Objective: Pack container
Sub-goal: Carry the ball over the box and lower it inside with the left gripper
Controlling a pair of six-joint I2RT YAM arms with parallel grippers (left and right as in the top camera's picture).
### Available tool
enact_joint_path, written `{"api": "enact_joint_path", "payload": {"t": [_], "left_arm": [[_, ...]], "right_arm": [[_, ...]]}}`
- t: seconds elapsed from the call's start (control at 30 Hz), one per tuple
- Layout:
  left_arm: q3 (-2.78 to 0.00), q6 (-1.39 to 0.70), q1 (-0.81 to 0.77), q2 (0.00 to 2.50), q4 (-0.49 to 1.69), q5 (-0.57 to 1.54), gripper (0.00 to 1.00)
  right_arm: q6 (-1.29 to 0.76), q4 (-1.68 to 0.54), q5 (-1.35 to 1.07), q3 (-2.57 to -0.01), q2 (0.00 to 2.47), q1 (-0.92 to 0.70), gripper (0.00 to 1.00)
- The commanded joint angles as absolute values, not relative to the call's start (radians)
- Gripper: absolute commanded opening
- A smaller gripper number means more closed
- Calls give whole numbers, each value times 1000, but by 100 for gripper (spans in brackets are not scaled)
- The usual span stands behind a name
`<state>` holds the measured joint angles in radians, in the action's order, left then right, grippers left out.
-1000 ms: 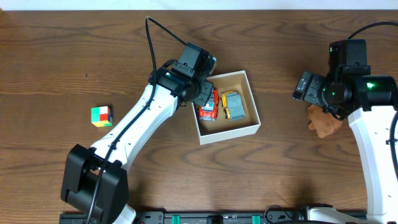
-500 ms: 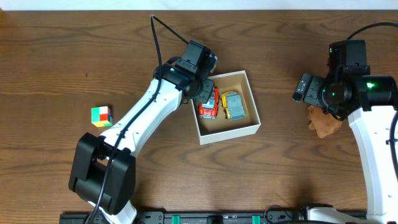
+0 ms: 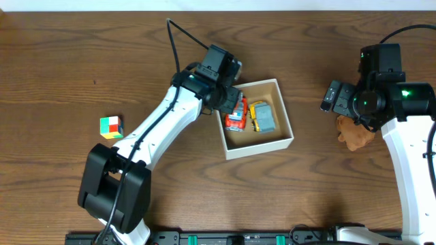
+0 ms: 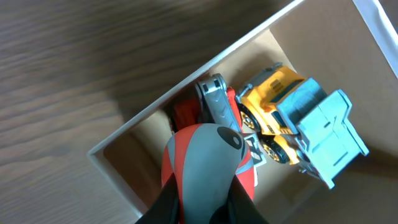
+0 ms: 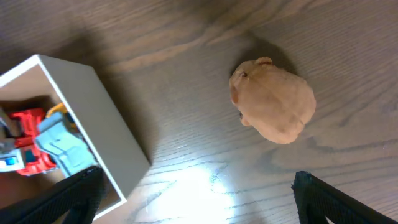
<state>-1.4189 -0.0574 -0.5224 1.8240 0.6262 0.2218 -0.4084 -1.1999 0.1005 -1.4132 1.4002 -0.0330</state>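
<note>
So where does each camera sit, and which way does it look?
Overhead: fixed above the table, looking straight down; the left arm and right arm show, the left gripper at the edge of the container.
Left wrist: on the left arm, looking down into the container at a yellow truck; its own fingers are unclear.
Right wrist: on the right arm, looking down at a brown toy; its dark fingers frame the bottom corners.
Shared: all three see the container and yellow truck.
</note>
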Motion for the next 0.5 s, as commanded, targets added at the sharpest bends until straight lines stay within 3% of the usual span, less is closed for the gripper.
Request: {"api": "enact_joint_path", "payload": {"t": [0.0,0.27,0.47], "left_arm": [[-1392,-68,-558,1882,653,285,6],[-1392,-93,-525,1882,672,264,6],[-1392,-317,-504,1882,801,102,6]], "right_arm": [[-394,-1201,97,-1411,1399,-25,99],[-384,-1206,97,-1411,1399,-25,99],[-384,-1204,97,-1411,1399,-25,99]]}}
